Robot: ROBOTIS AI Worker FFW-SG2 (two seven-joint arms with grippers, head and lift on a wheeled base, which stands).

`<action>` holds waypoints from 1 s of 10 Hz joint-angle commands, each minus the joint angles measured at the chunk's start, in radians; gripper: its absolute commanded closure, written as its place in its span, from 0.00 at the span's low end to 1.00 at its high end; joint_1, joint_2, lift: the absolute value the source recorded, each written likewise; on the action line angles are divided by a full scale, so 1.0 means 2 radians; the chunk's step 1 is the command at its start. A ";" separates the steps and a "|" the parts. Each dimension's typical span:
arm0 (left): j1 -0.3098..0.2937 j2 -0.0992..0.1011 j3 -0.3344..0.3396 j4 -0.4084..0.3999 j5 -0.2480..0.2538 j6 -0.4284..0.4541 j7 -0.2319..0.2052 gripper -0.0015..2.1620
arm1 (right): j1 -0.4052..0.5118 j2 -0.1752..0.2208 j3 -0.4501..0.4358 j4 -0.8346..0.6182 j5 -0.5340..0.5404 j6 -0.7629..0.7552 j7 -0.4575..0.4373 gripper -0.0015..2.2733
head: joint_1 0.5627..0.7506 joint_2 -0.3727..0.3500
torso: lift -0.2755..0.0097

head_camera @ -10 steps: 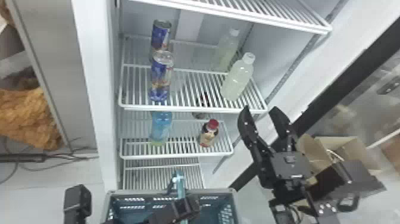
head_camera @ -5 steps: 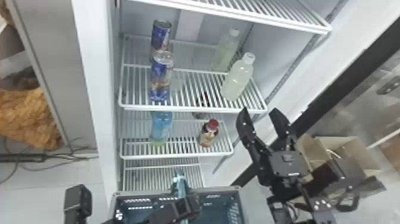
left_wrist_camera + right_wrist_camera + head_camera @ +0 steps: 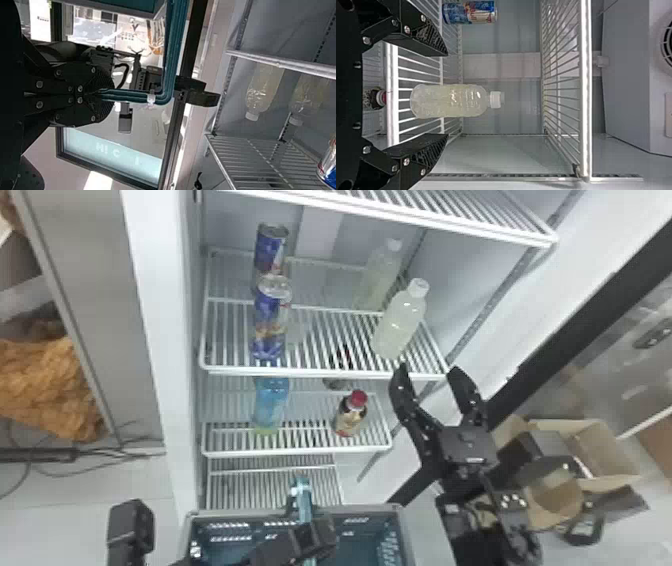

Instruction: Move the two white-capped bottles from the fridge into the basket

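White-capped front bottle (image 3: 400, 322), on fridge shelf (image 3: 310, 372), beyond right end effector (image 3: 429, 369), fingers wide apart

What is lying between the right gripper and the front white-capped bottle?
The stretch between the right gripper and the front bottle is bare: the right wrist view shows the whole bottle beyond the open fingers.

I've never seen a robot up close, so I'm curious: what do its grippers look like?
Black and mechanical. The right gripper has two fingers that narrow toward their tips, with ridged inner faces and round silver screws. A small pale marking sits on the boxy black housing behind them. The left gripper is also black, with fine ridges and silver screws.
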 commanded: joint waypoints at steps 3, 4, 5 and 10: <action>-0.001 0.000 0.001 0.000 0.001 0.004 0.000 0.55 | -0.053 -0.006 0.002 0.056 0.007 0.003 0.000 0.10 | 0.70 0.03 | 0.97; -0.002 -0.001 0.001 0.000 0.000 0.004 0.000 0.55 | -0.064 -0.008 0.004 0.064 0.011 0.004 0.001 0.08 | 0.70 0.03 | 0.97; -0.002 -0.001 0.001 0.000 0.001 0.004 0.000 0.55 | -0.078 -0.009 0.006 0.074 0.013 0.004 0.002 0.07 | 0.70 0.03 | 0.97; -0.004 -0.001 0.000 0.000 0.002 0.004 0.000 0.55 | -0.135 -0.010 0.004 0.128 0.014 0.003 0.005 0.07 | 0.70 0.03 | 0.97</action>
